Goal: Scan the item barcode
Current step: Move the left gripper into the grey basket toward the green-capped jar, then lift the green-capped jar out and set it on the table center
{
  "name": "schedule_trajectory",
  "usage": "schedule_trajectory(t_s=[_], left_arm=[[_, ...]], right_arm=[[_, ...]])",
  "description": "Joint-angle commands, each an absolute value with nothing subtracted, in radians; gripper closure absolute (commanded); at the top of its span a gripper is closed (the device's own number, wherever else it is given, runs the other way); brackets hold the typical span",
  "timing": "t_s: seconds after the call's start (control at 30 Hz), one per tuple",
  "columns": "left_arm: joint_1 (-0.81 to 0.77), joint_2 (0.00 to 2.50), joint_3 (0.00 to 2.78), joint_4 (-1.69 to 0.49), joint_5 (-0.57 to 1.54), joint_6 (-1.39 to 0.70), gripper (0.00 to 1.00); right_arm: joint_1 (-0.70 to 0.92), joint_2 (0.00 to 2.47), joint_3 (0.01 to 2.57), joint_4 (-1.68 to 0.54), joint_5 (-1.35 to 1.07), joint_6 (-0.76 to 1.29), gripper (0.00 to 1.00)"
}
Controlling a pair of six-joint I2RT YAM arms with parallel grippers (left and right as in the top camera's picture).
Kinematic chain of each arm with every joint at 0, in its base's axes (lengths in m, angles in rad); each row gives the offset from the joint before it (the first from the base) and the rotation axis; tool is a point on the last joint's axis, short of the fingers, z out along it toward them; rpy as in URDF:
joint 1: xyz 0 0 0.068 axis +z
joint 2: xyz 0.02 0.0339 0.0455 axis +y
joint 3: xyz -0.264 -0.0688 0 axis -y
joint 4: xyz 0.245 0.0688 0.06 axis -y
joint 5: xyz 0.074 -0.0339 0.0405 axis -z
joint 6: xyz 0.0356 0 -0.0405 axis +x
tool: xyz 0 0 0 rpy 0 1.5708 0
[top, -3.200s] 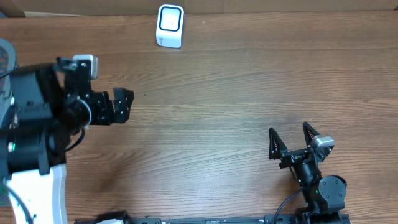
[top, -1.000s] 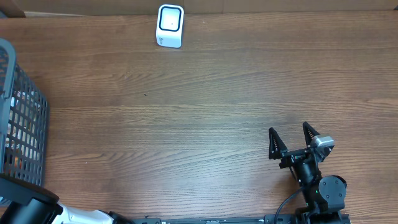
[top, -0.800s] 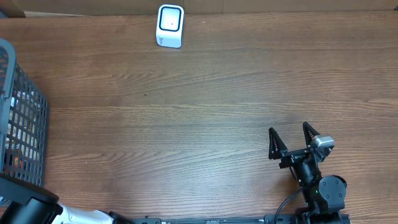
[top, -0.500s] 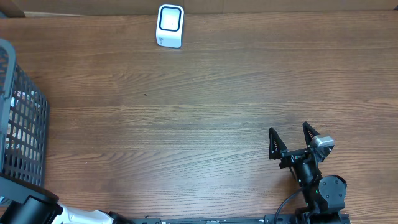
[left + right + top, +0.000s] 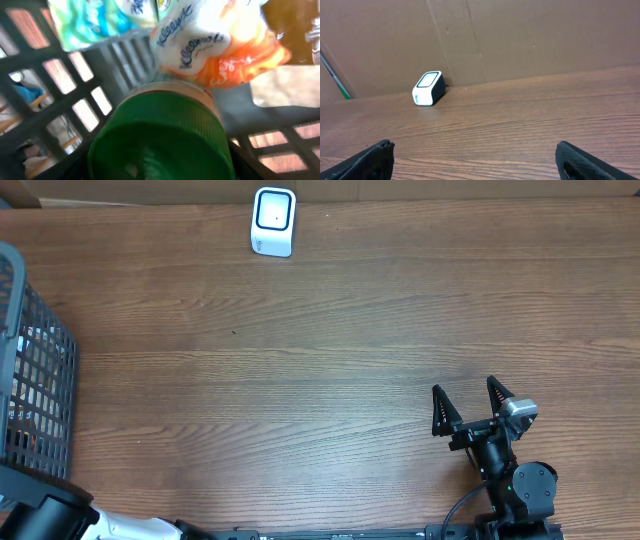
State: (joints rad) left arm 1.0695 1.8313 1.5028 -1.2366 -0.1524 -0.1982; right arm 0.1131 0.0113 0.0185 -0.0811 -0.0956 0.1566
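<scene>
In the left wrist view a jar with a green ribbed lid fills the lower middle, very close to the camera, inside the grey mesh basket. Dark shapes flank the lid at the bottom corners; I cannot make out my left gripper's fingers or how wide they stand. The overhead view does not show the left gripper, only the basket and part of the left arm at the left edge. The white barcode scanner stands at the table's far edge, also visible as the scanner. My right gripper rests open and empty near the front right, shown as the right gripper.
Kleenex packets, white with orange and teal print, lie against the jar inside the basket. A brown cardboard wall stands behind the scanner. The left arm's white base sits at the front left corner.
A few seconds ago the left arm hung over the table's left side; now it is mostly out of the overhead view, down in the basket. The right arm has not moved.
</scene>
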Motion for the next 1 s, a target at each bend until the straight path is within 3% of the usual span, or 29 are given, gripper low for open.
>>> schedule_trajectory(t_s=[0.0,0.3,0.53,0.8,0.97], left_arm=[[1.072,1.831,1.701,-1.319,-0.119,-0.187,0.58],[1.038,1.830,2.164,-1.470,0.129,-0.202,0.59],[0.923,1.816,2.538,-1.495,0.305,-0.275,0.59],[0.561,1.731,2.637,-1.530,0.378,-0.233,0.59],[0.208,1.768,2.633,-1.668,0.317,-0.160,0.59]], right_arm=[[0.118,0.003,0.008,-0.077,-0.083,0.152,0.00],[0.118,0.003,0.008,-0.077,-0.083,0.152,0.00],[0.118,0.003,0.008,-0.077,-0.083,0.152,0.00],[0.118,0.003,0.008,-0.077,-0.083,0.152,0.00],[0.118,0.003,0.008,-0.077,-0.083,0.152,0.00]])
